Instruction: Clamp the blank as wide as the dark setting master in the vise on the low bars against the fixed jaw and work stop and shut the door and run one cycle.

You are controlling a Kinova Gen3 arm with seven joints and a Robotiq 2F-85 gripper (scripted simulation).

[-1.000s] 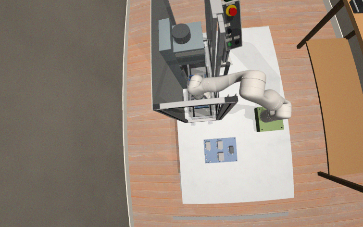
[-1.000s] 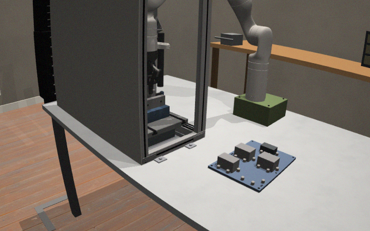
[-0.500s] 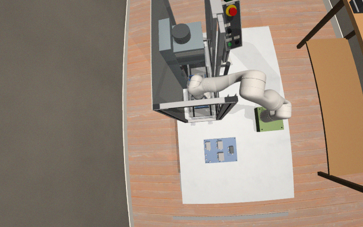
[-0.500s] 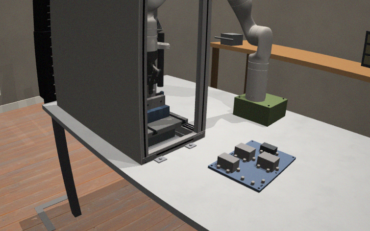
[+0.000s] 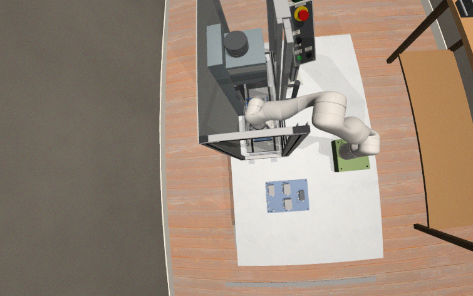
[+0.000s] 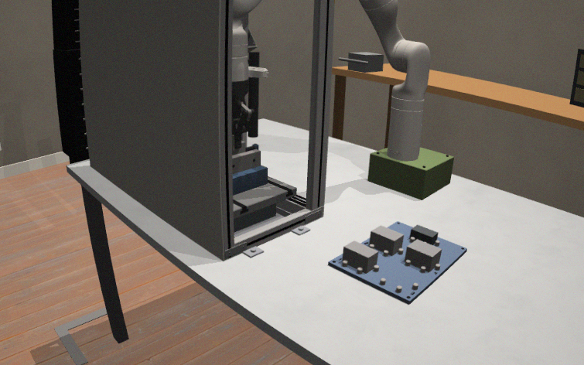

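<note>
Nearest in the exterior view lies the blue plate (image 6: pixel 398 261), flat on the white table (image 6: pixel 489 281). It carries four blocks, all upright: three light grey blanks, one at the front left (image 6: pixel 360 256), one behind it (image 6: pixel 386 239) and one at the right (image 6: pixel 423 254), plus one smaller dark setting master (image 6: pixel 423 233) at the far corner. Small round pegs stud the plate around them. From the top view the same four sit apart from one another on the plate (image 5: pixel 287 195).

Behind the plate stands the guard (image 6: pixel 158 113), one tall grey enclosure with its door end open toward the arm. Inside, low down, the vise (image 6: pixel 257 199) shows one grey jaw in front and one blue part (image 6: pixel 249 177) behind it.

Above the vise the gripper (image 6: pixel 239 135) hangs pointing down inside the guard. Its fingers are closed on a blank (image 6: pixel 245 159), a grey block seen just under them and over the blue part; whether the block already rests on the bars cannot be told.

Farther back, the single arm (image 6: pixel 404 104) rises from one green base (image 6: pixel 409 171) and bends over into the guard. In the top view the control column (image 5: pixel 303 34) stands beyond, with one red button (image 5: pixel 302 15) and one green button (image 5: pixel 298 58).
</note>
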